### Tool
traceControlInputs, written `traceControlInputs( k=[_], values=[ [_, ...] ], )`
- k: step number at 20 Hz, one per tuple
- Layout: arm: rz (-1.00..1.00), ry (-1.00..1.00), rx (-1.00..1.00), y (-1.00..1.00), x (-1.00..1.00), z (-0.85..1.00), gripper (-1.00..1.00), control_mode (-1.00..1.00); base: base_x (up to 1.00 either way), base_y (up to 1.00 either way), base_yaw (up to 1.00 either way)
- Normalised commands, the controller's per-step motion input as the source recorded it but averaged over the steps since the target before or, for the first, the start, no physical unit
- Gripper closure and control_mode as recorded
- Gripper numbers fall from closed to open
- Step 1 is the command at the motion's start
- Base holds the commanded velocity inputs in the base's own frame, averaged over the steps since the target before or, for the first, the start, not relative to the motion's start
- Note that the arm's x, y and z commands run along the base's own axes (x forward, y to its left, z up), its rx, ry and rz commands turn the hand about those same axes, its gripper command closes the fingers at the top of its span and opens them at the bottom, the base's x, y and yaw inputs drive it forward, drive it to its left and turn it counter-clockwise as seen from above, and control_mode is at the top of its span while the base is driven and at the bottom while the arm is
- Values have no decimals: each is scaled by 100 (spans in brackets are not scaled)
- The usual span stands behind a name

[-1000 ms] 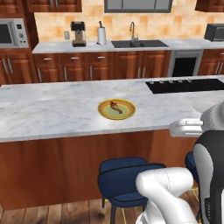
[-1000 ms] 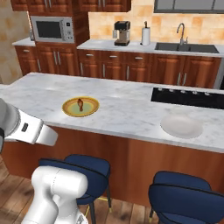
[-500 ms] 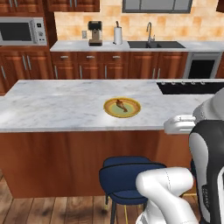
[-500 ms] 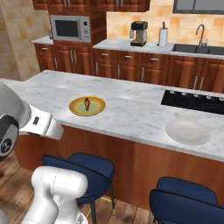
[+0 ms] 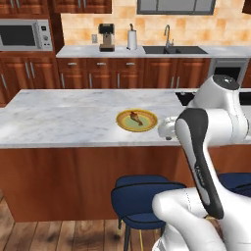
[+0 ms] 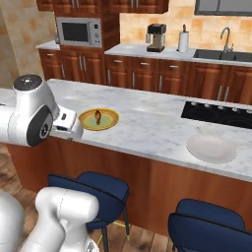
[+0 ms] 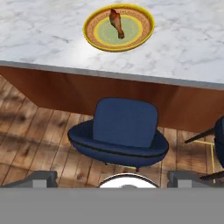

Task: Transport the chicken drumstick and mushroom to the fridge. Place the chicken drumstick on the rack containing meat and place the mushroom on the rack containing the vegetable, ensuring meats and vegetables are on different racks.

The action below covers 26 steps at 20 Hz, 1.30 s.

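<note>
The chicken drumstick [image 5: 135, 118] [image 6: 98, 116] [image 7: 116, 22] lies on a yellow-rimmed plate [image 5: 153, 120] [image 6: 112, 121] [image 7: 87, 30] on the marble island counter [image 5: 59, 122]. My gripper [image 7: 113, 179] hangs in front of the island's near edge, well short of the plate and off the counter. It is open, fingertips [image 7: 41, 178] spread wide with nothing between them. My white hand [image 5: 166, 128] [image 6: 66, 125] sits just beside the plate in both base views. The mushroom and the fridge are out of view.
Blue stools [image 7: 118, 131] [image 5: 144, 196] [image 6: 93, 189] stand in front of the island, below my hand. A white plate [image 6: 211, 147] and a black cooktop [image 6: 219, 114] lie at the island's right. Microwave [image 6: 78, 32], coffee machine [image 6: 156, 38] and sink [image 6: 221, 55] line the back counter.
Both base views have shifted as the base drove, moving the island and plate slightly right in view. My arm has swung up and looms larger. The drumstick stays on its plate.
</note>
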Motion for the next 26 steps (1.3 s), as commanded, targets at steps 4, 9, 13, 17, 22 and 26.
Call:
traceControlInputs(
  k=[4, 9, 13, 17, 22, 26],
  values=[
    [0, 6, 0, 13, 100, -34, -100, -100, 0, 0, 0],
    [0, 3, 0, 17, 100, -28, -100, -100, 0, 0, 0],
    [0, 1, 0, 0, 100, -11, -100, -100, 0, 0, 0],
    [0, 0, 0, 0, 100, -21, -100, -100, 0, 0, 0],
    [0, 1, 0, 0, 100, -36, -100, -100, 0, 0, 0],
    [0, 0, 0, 0, 96, -48, -100, -100, 0, 0, 0]
  ],
)
